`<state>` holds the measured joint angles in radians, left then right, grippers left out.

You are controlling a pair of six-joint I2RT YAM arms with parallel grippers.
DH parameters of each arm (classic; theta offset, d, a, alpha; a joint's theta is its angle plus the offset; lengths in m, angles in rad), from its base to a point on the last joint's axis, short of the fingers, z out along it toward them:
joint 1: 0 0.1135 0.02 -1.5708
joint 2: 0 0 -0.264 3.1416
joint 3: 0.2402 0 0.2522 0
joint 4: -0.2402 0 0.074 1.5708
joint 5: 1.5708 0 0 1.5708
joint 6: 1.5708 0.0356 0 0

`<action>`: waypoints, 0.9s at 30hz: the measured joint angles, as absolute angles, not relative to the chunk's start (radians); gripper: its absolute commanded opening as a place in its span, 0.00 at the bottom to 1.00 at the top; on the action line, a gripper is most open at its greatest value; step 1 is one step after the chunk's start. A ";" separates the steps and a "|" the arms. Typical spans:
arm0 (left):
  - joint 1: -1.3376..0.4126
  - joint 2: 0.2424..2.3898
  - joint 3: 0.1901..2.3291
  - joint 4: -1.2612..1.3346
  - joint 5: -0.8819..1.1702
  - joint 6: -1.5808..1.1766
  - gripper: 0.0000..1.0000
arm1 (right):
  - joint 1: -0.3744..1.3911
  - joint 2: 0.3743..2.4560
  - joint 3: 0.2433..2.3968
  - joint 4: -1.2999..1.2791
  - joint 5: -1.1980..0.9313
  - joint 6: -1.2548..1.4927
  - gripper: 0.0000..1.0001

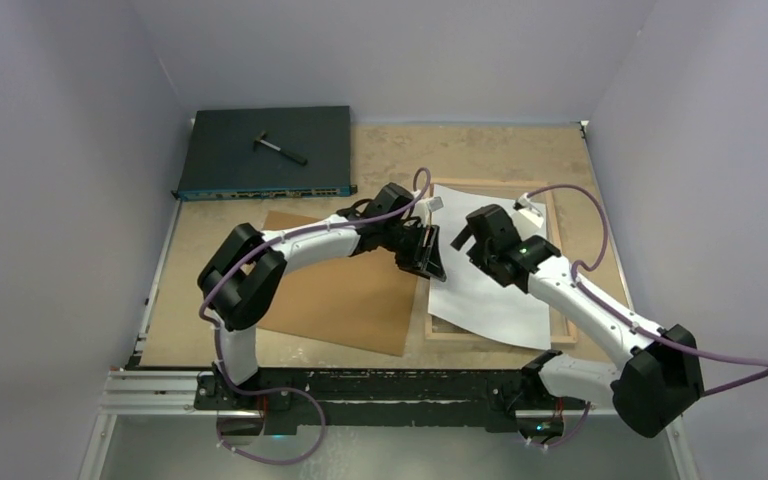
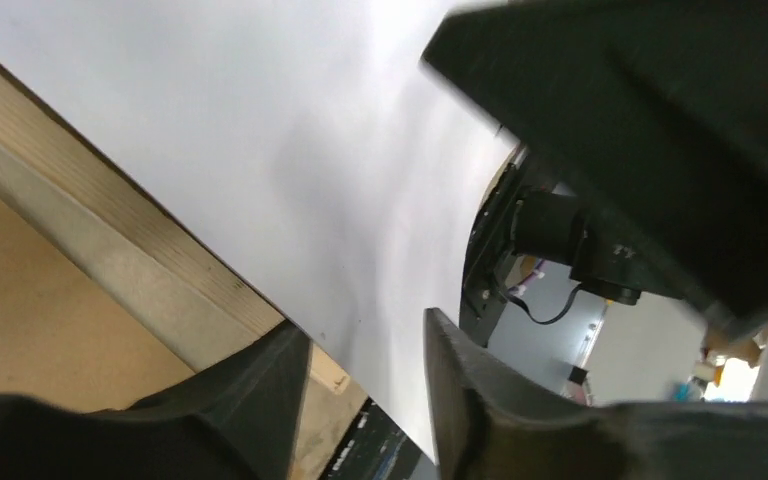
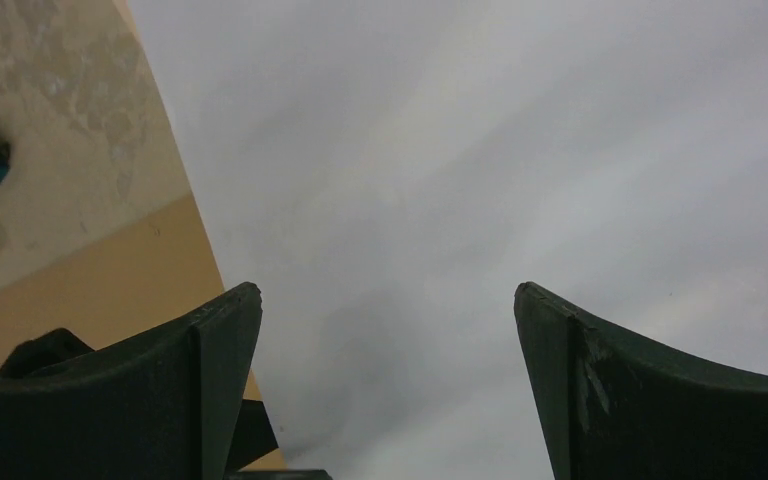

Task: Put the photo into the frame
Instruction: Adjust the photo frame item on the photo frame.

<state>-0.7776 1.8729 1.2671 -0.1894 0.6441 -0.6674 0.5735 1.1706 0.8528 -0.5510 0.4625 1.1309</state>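
Note:
The photo (image 1: pixel 490 300) lies white back up, askew over the frame (image 1: pixel 560 300), whose light wood back shows round it at the right of the table. My left gripper (image 1: pixel 430 262) is at the photo's left edge. In the left wrist view it (image 2: pixel 362 325) is open, with the edge of the photo (image 2: pixel 310 150) in the gap between the fingers, over the frame's wood rim (image 2: pixel 110 250). My right gripper (image 1: pixel 465 232) hovers over the photo's upper left part. In the right wrist view it (image 3: pixel 388 290) is wide open and empty above the white sheet (image 3: pixel 510 150).
A plain brown backing board (image 1: pixel 340 300) lies flat left of the frame, under my left arm, and shows in the right wrist view (image 3: pixel 90 280). A dark flat box (image 1: pixel 265 150) with a small black tool (image 1: pixel 280 147) on it sits at the back left.

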 measured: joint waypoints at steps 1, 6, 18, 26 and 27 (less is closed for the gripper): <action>-0.781 1.884 1.283 -0.198 0.643 -0.657 0.60 | 0.549 1.171 0.858 -0.545 0.467 1.124 0.99; -0.775 1.929 1.343 -0.289 0.639 -0.575 0.83 | 0.430 1.179 0.883 -0.512 0.477 1.076 0.99; -0.601 1.930 1.520 -0.673 0.686 -0.189 0.90 | 0.379 1.207 0.928 -0.459 0.469 0.992 0.99; -0.648 1.821 1.358 -0.599 0.436 0.094 0.92 | 0.379 1.218 0.928 -0.453 0.422 0.985 0.99; -0.679 1.811 1.332 -0.582 0.391 0.122 0.93 | 0.379 1.213 0.928 -0.453 0.420 0.985 0.99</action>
<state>-0.6792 1.8114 1.3319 -0.5819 0.3908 0.1219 0.3790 1.2125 0.9276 -0.4530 0.4202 0.9848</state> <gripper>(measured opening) 0.919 0.987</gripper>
